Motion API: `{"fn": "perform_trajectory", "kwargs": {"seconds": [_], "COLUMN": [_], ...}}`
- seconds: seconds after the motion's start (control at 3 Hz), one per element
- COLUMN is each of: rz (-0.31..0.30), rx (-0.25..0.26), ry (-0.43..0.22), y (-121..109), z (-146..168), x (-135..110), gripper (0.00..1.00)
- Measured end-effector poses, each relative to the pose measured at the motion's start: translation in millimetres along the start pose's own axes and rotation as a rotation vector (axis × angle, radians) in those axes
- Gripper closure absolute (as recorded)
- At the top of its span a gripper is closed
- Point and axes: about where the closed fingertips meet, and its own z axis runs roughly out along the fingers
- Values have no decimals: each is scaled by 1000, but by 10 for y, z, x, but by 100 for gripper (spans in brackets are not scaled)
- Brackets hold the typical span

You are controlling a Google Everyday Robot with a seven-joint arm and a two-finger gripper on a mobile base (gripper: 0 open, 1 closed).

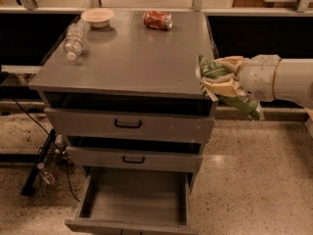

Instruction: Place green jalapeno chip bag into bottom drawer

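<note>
My gripper [218, 81] comes in from the right on a white arm and is shut on the green jalapeno chip bag [215, 73]. It holds the bag in the air at the cabinet top's front right corner, just off the right edge. Part of the bag hangs down behind the fingers [222, 88]. The bottom drawer [132, 199] is pulled open below, with a plain grey inside and nothing in it. It lies down and to the left of the gripper.
The grey cabinet top [132, 58] carries a red soda can [157, 20] on its side, a white bowl [98, 17] and a clear plastic bottle [75, 38] lying down. Two shallower drawers [128, 124] with black handles stick out slightly. Cables and a black stand [41, 160] lie on the floor at left.
</note>
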Motion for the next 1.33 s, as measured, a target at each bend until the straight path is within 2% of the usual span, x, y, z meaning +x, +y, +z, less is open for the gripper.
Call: {"fn": "perform_trajectory", "kwargs": {"seconds": [0.33, 0.67, 1.0, 1.33], "rz": [7, 37, 60, 84], "rx": [-15, -45, -79, -176], "ry": [-28, -62, -64, -4], "y": [201, 586, 815, 1071], "z": [-56, -97, -36, 274], "x": [-38, -9, 93, 381], "gripper": [100, 100, 100, 100]}}
